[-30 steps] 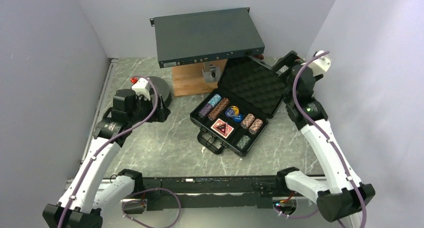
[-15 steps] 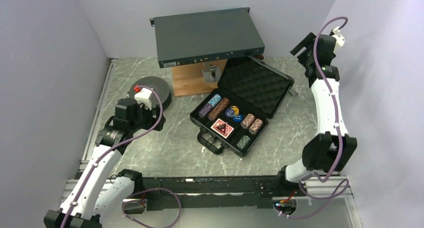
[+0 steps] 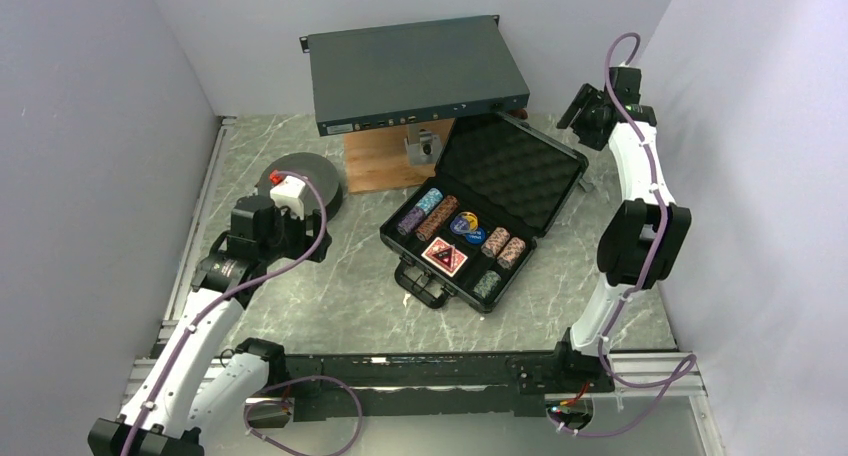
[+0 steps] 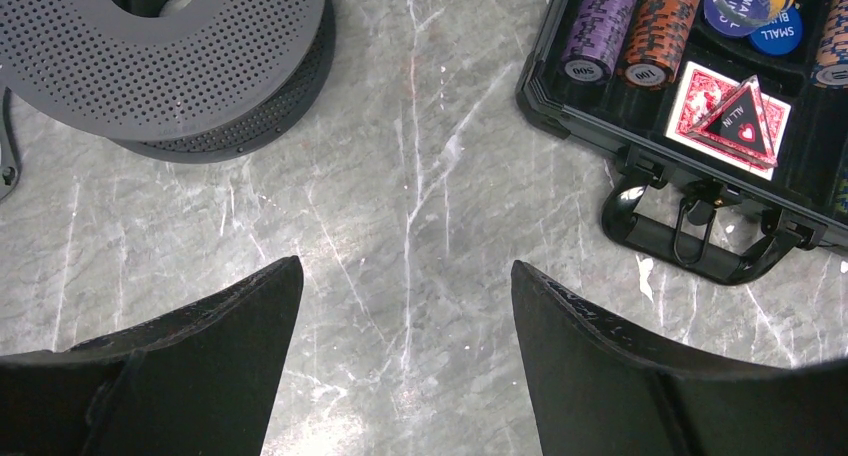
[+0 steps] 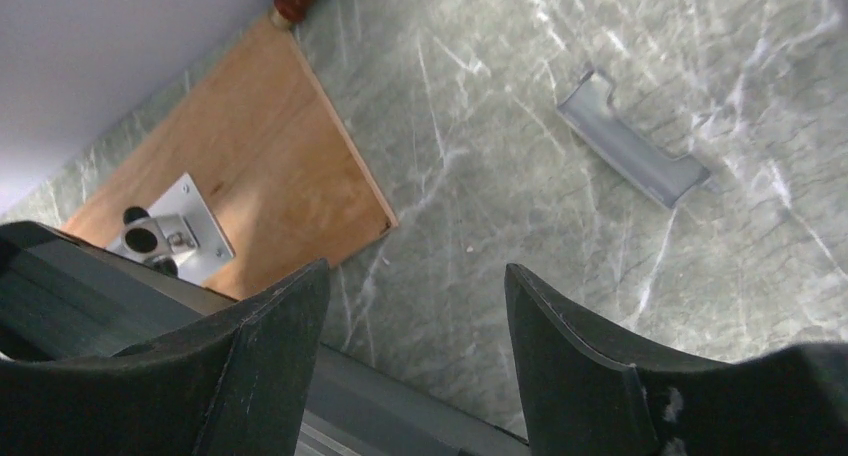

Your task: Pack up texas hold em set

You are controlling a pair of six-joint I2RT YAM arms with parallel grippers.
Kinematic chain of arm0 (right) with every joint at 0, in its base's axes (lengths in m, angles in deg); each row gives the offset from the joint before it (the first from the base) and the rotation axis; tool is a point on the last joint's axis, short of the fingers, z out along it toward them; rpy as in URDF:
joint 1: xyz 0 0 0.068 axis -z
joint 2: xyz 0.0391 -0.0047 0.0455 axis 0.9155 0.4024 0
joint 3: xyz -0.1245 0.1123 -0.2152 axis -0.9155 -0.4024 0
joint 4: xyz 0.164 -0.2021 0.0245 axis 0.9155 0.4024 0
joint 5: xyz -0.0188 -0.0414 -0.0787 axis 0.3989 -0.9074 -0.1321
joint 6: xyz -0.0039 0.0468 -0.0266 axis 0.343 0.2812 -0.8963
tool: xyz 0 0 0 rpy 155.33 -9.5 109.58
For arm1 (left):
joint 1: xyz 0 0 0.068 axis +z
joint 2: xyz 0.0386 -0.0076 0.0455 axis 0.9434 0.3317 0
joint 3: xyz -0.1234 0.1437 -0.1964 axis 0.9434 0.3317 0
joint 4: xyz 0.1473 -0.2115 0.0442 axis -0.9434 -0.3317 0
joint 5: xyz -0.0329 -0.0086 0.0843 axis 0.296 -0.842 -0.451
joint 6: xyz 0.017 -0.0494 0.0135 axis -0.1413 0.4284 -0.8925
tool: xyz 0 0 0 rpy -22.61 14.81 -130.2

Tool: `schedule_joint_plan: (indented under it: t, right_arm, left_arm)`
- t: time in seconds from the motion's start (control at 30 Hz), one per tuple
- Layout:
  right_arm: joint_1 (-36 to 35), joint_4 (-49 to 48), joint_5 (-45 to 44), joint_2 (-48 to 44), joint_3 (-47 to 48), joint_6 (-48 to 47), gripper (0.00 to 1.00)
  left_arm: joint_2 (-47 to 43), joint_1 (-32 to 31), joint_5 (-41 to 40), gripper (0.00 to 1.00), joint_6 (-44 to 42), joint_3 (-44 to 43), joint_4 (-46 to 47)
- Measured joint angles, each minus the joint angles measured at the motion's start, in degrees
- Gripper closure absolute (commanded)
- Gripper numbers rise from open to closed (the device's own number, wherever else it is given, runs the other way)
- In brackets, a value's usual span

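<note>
In the left wrist view the case [image 4: 590, 116] runs off the top and right edges; only its front-left corner shows. Its chip rolls [image 4: 600, 26] and buttons [image 4: 745, 6] are cut by the top edge. Left of the case the spool [image 4: 180, 76] loses its far side to the same edge. From above, the rolls' values are too small to read, and the board [image 3: 375, 166] behind the case lies partly under the box [image 3: 410, 71]. Right of the case's lid the right gripper [image 3: 583, 108] is too small to show its fingers. In the right wrist view a dark body [image 5: 70, 276], half behind that gripper, may be lid or box.
</note>
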Motion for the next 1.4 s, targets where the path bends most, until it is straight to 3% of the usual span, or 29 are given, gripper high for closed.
schedule_joint_plan:
  t: [0.4, 0.77, 1.4]
  right_arm:
    - [-1.8, 3.1, 9.0, 3.4, 1.8, -2.1, 0.34]
    - [-2.5, -2.8, 14.1, 0.9, -3.3, -0.9, 0.34]
    - [-5.5, -6.7, 15.4, -6.9, -11.1, 0.6, 0.34]
  left_arm:
    - [-0.5, 0.0, 0.0, 0.19, -0.4, 0.0, 0.0]
    - [-0.8, 0.0, 0.0, 0.19, -0.9, 0.0, 0.0]
    - [-0.8, 0.0, 0.0, 0.19, -0.9, 0.0, 0.0]
